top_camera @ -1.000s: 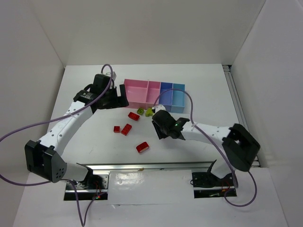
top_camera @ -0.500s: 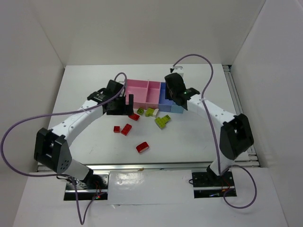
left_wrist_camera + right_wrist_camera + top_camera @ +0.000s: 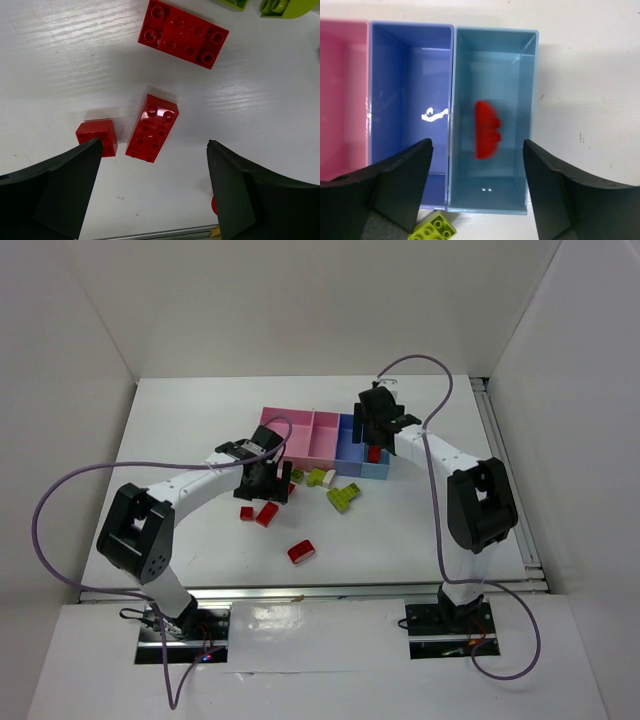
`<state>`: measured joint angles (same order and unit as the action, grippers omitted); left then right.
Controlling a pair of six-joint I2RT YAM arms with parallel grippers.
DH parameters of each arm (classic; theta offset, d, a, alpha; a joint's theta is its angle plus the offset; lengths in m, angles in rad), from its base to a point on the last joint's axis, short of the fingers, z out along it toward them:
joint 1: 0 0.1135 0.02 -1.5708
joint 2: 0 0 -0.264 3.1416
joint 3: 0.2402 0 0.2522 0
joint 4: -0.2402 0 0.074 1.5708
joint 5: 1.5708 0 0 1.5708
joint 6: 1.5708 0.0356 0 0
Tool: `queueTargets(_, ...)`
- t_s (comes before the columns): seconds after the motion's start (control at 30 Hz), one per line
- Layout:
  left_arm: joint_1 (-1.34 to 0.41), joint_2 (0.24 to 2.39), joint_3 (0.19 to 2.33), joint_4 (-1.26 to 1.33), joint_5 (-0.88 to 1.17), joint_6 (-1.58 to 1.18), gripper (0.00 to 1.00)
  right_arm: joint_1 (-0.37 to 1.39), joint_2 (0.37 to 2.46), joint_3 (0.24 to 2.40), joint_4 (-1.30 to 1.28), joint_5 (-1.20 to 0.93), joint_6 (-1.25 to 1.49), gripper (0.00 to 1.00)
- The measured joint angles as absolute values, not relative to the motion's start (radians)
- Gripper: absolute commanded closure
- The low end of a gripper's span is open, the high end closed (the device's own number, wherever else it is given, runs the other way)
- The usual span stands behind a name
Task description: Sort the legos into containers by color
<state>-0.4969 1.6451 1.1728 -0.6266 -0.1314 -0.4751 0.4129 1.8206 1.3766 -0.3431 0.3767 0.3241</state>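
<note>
The right pincer [image 3: 477,160] is spread with nothing in its grip. Straight beneath its gap a blurred red brick [image 3: 486,130] shows inside the light blue bin [image 3: 495,32], the darker blue bin [image 3: 410,70] lies under one finger, and a yellow-green brick [image 3: 434,228] sits just outside that bin. The left pincer [image 3: 154,167] is likewise spread and empty above the surface [image 3: 260,115]: a long red brick [image 3: 152,128] lies below its gap, a small red brick [image 3: 97,136] is close by one fingertip, and a larger red brick [image 3: 182,34] lies farther ahead.

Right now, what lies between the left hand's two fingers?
A long red brick, in the left wrist view; a smaller red brick sits beside it, not touching.
</note>
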Motion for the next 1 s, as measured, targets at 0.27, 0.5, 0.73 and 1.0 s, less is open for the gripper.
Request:
queueTargets(0.27,-0.519,1.686,1.173,-0.607,-0.209,-0.478,0.13,0.405,1.773,1.368,-0.340,0.373,0.316,0.16)
queueTargets(0.5,-0.521,1.774,1.219,-0.599,-0.225,-0.526,0.08,0.397,1.483,1.218,-0.355,0.350,0.334,0.16)
queueTargets(0.73,-0.521,1.806,1.229,-0.598,-0.225,-0.536,0.18,0.393,1.346,1.153,-0.377,0.316,0.378,0.16)
queueTargets(1.0,-0.569,1.819,1.188,-0.601,-0.239,-0.551,0.30,0.393,1.346,1.119,-0.420,0.299,0.393,0.16)
